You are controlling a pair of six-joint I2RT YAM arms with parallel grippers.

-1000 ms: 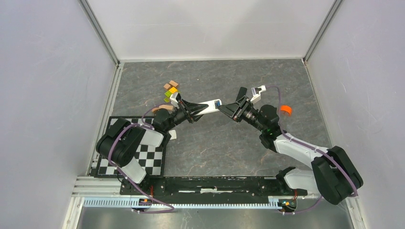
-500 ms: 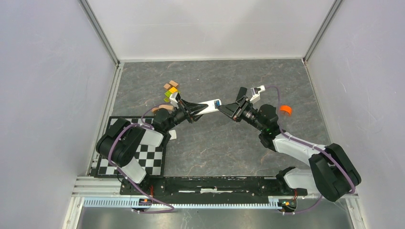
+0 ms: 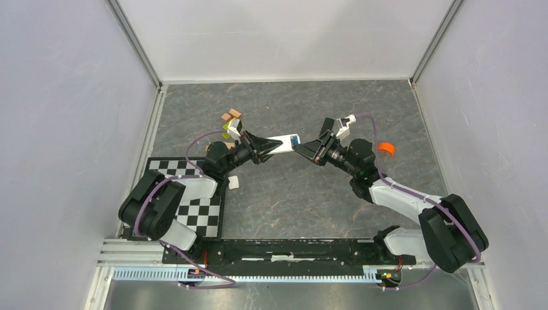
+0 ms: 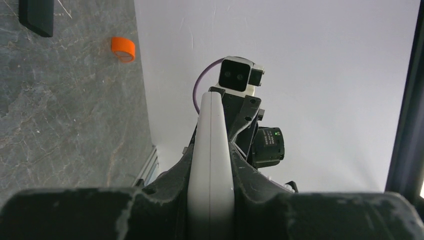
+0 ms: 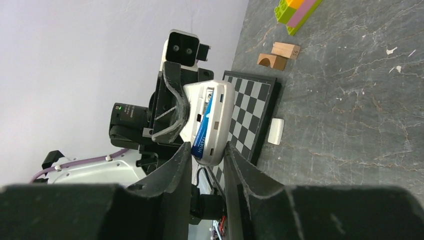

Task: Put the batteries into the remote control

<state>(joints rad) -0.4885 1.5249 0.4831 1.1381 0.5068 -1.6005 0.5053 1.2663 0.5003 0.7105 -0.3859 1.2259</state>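
**Desk:** Where was the remote control when you stopped the feed?

**Me:** Off the table, held up over its middle. My left gripper was clenched on the remote control by its front and back faces, and I saw the white body wedged tight between the two fingers in the left wrist view. The open back was turned toward my right arm.

**Desk:** And the batteries?

**Me:** I could see one, the blue battery. It lay lengthwise in the remote's compartment, and from overhead it showed at the free end of the handset.

**Desk:** What was your right hand doing?

**Me:** My right gripper faced the left one, nose to nose. Its fingers stood apart, one on each side of the remote's free end. They were very close to the casing, but I could not tell whether the pads pressed on it or only flanked it.

**Desk:** Anything else down there?

**Me:** An orange cap lay on the table just beyond my right wrist. A checkerboard mat sat under my left arm, with a small white piece just beside its edge. Some wooden blocks and coloured bricks lay further back. A black bar showed at the corner of the left wrist view.
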